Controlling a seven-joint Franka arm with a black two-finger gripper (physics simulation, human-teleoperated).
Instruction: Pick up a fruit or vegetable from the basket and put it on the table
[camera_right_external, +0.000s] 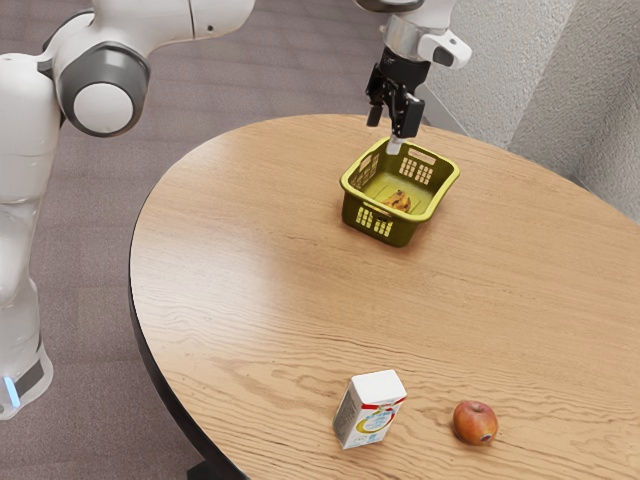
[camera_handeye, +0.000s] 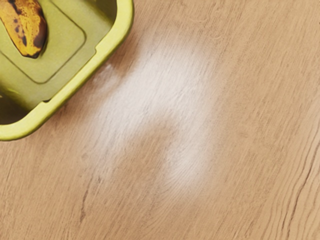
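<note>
My black gripper (camera_right_external: 386, 130) hangs above the far rim of the yellow-green basket (camera_right_external: 438, 207), its two fingers apart and nothing seen between them. Inside the basket, on its floor, lies a yellow-brown banana (camera_right_external: 398, 201). The wrist view has part of the basket (camera_handeye: 75, 89) in one corner, with the dark-spotted banana (camera_handeye: 29, 30) in it and bare wood beside it. The wooden table (camera_right_external: 270, 250) carries the basket.
A white carton (camera_right_external: 369, 410) stands near the table edge at the bottom of the exterior view. Beside it, toward the exterior view's right, lies a red-orange apple-like fruit (camera_right_external: 475, 423). A grey wall (camera_right_external: 540, 80) rises behind the table.
</note>
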